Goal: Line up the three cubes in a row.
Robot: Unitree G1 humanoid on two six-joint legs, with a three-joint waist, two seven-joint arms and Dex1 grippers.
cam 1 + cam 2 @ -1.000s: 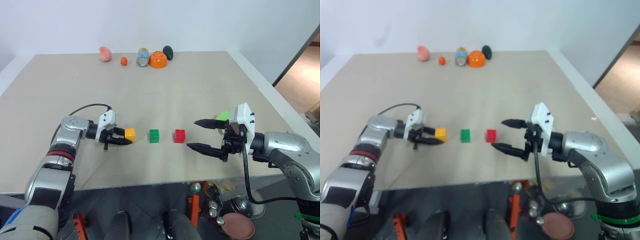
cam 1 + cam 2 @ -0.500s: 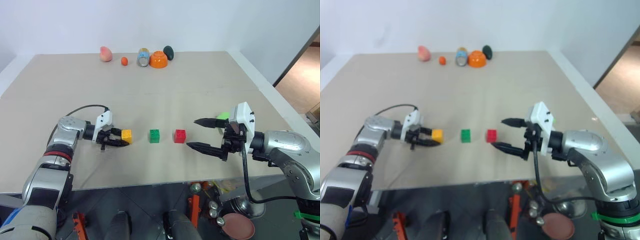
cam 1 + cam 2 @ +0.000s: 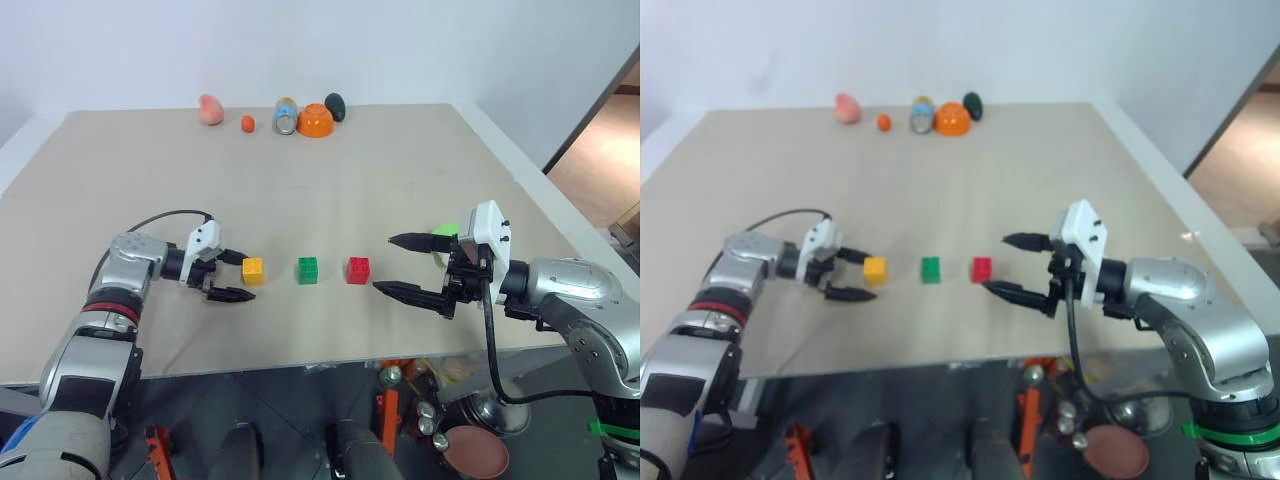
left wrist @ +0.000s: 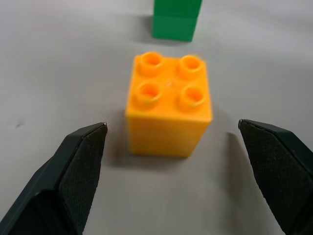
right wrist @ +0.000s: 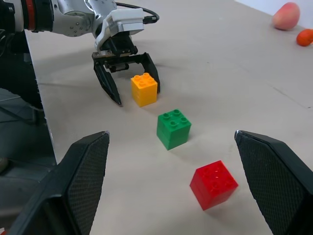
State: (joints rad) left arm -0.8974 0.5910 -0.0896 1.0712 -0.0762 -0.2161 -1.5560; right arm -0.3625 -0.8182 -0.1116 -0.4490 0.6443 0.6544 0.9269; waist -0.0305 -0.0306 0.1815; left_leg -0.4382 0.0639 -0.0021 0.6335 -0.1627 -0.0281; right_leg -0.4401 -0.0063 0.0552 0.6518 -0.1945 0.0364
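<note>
Three studded cubes stand in a row on the beige table (image 3: 330, 190): yellow-orange (image 3: 252, 269), green (image 3: 307, 269), red (image 3: 358, 270). They are evenly spaced and apart from one another. My left gripper (image 3: 245, 277) is open at the row's left end, its fingers (image 4: 78, 161) on either side of the yellow-orange cube (image 4: 169, 110) with clear gaps to it. My right gripper (image 3: 383, 264) is open and empty, hovering just right of the red cube (image 5: 213, 184). The right wrist view looks along the row past the green cube (image 5: 173, 128) to the left gripper (image 5: 138, 96).
At the table's far edge lie a peach toy (image 3: 210, 108), a small orange ball (image 3: 248, 123), a can (image 3: 287, 115), an orange bowl (image 3: 316, 120) and a dark green object (image 3: 336, 105). Something green (image 3: 445, 232) sits behind the right gripper. The table's front edge is close below the row.
My left gripper has opened and let go of the yellow-orange cube, which now rests on the table, and the hand has drawn slightly left. The right arm stayed still.
</note>
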